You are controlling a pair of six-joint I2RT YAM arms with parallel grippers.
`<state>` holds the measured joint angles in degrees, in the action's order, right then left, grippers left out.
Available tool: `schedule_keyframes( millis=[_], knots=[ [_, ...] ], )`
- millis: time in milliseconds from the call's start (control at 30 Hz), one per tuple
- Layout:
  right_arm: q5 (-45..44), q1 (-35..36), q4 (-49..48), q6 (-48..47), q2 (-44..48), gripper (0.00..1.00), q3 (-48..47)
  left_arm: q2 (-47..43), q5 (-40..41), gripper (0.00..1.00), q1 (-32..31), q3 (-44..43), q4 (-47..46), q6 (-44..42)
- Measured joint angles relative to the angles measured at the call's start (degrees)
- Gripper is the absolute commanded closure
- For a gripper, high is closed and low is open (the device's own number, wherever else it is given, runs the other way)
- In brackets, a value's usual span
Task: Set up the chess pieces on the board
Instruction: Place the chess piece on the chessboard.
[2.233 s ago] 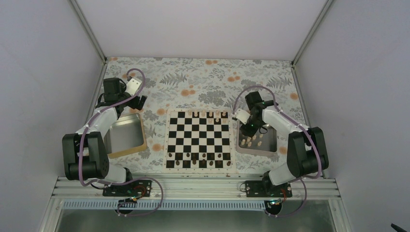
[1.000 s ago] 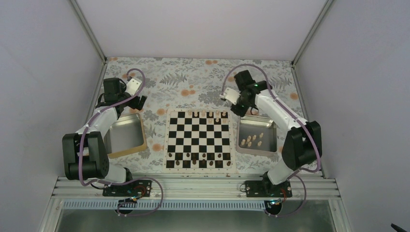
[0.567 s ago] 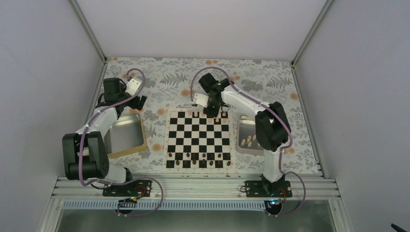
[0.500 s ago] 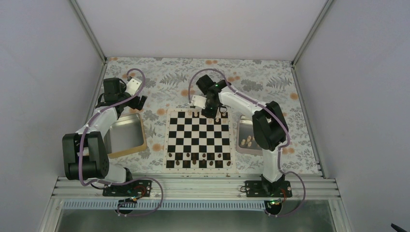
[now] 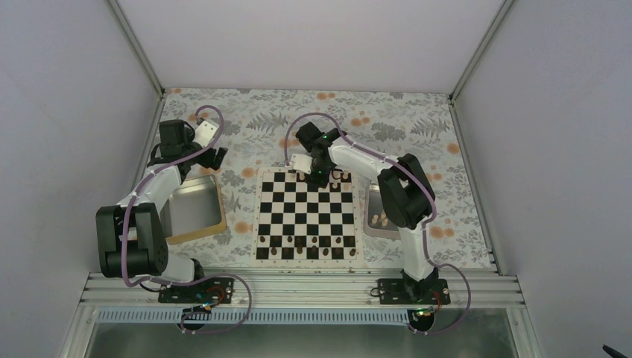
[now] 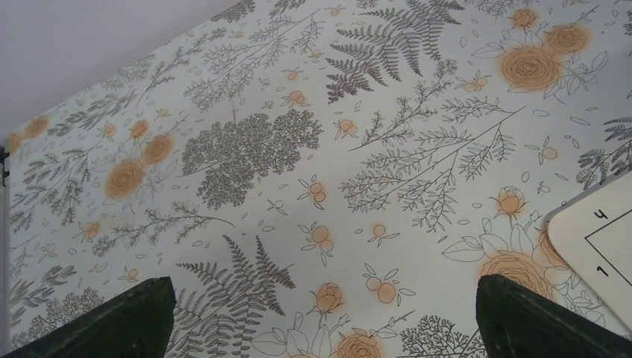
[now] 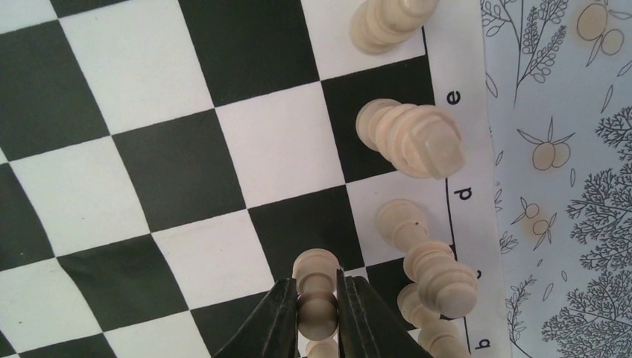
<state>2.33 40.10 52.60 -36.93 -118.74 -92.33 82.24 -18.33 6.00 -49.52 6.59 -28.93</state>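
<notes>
Pinched a pale pawn (image 7: pixel 315 268) in the nearly closed right claw (image 7: pixel 317 317), low over the chessboard (image 7: pixel 179 171), just beside pale back-rank chessmen (image 7: pixel 410 138). Seemed to call for a straight descent, centred on one square, clear of neighbours. Held left claw (image 6: pixel 320 321) wide open, empty, above the table (image 6: pixel 246 149).

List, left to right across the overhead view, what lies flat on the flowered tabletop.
left steel tray → checkered board → right steel tray, partly hidden
</notes>
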Motion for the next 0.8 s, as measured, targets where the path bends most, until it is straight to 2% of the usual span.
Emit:
schedule_keyframes(
  millis=[800],
  knots=[
    [0.2,0.0,-1.6,0.4,-1.9,0.83,0.0,0.0,-0.8,0.0,0.0,0.0,0.0,0.0]
  ],
)
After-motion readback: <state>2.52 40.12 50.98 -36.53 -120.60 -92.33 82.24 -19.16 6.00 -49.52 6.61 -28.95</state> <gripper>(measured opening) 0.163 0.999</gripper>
